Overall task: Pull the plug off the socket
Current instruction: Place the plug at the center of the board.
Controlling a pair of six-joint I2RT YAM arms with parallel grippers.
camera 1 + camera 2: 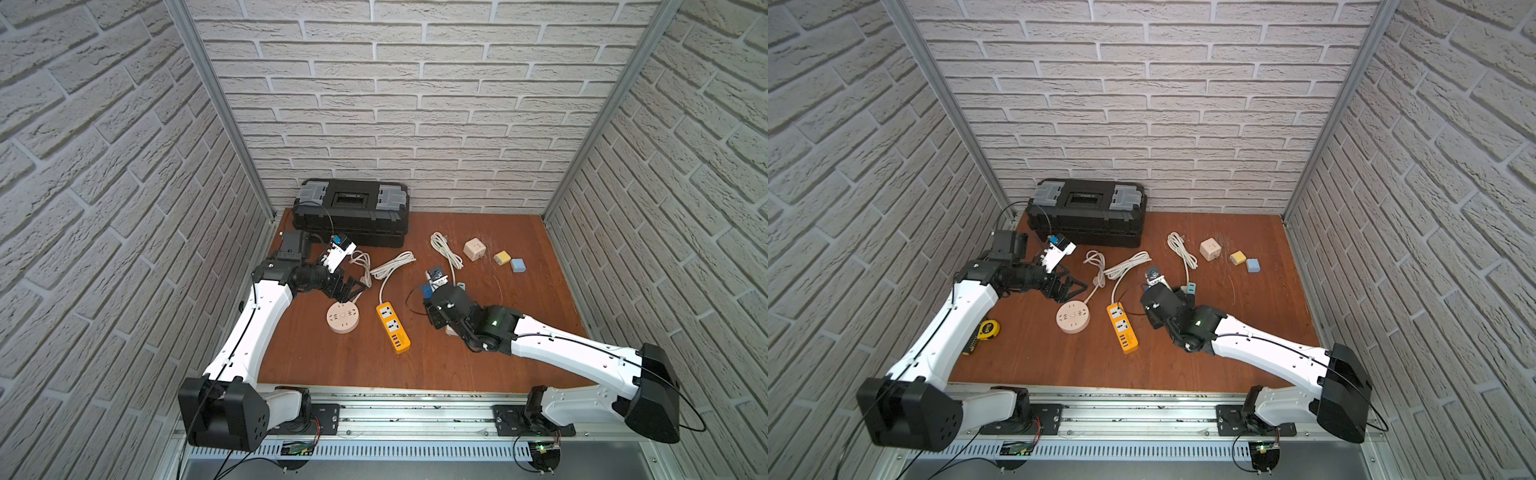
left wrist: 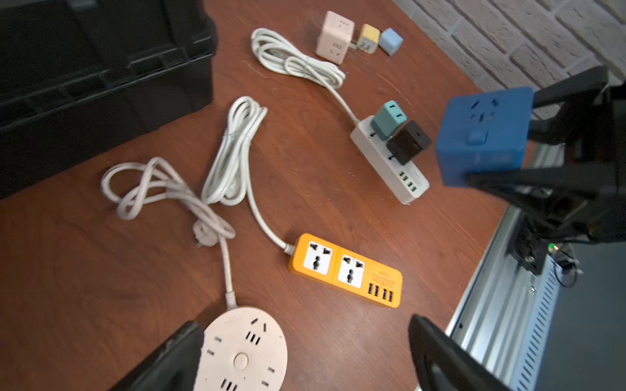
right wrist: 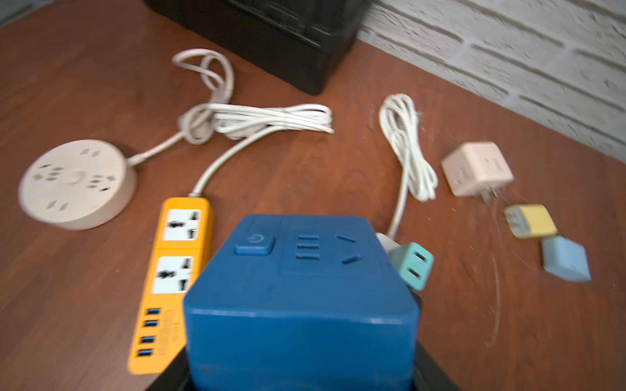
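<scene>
Blue cube plug (image 3: 301,304) clamped between right fingers (image 2: 548,179), clear of white strip (image 2: 389,162).

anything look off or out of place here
The blue cube socket is off the table, clamped in the right end effector. On the white power strip, the teal adapter and black adapter look tilted, not seated square.

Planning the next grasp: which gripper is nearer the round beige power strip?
Left. The left gripper hangs open right by the round strip; the right gripper, clamping a blue cube, is beyond the orange strip.
</scene>
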